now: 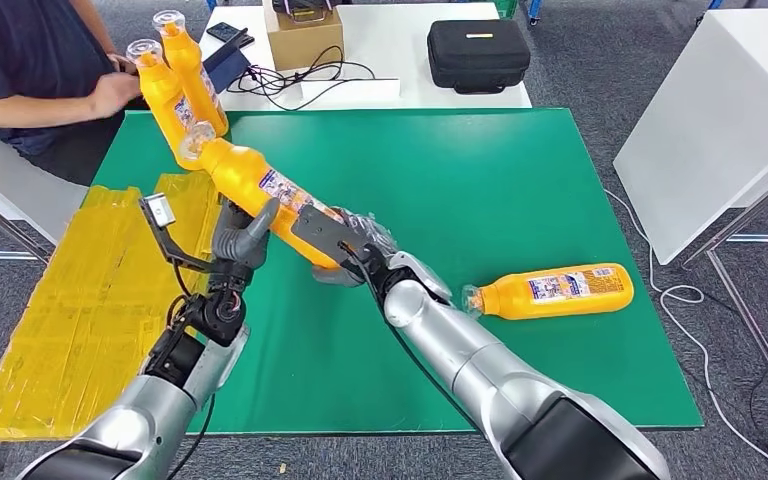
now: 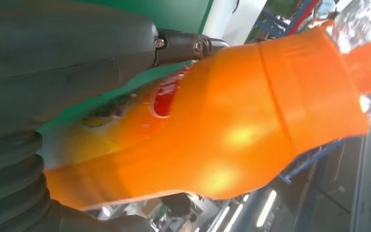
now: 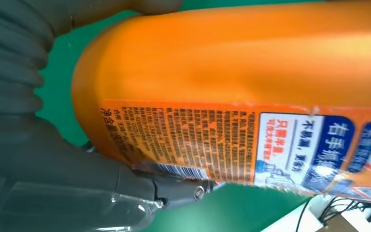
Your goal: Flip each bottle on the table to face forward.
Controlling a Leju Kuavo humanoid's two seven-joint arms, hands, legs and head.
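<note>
The right hand is gripping one tilted bottle above the mat's left side. Its neck is nearing two standing bottles; contact could topple them.

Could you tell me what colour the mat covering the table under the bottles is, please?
The table mat is plain green, clearest in the head view.

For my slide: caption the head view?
The right robot hand holds one orange bottle above the green mat.
</note>
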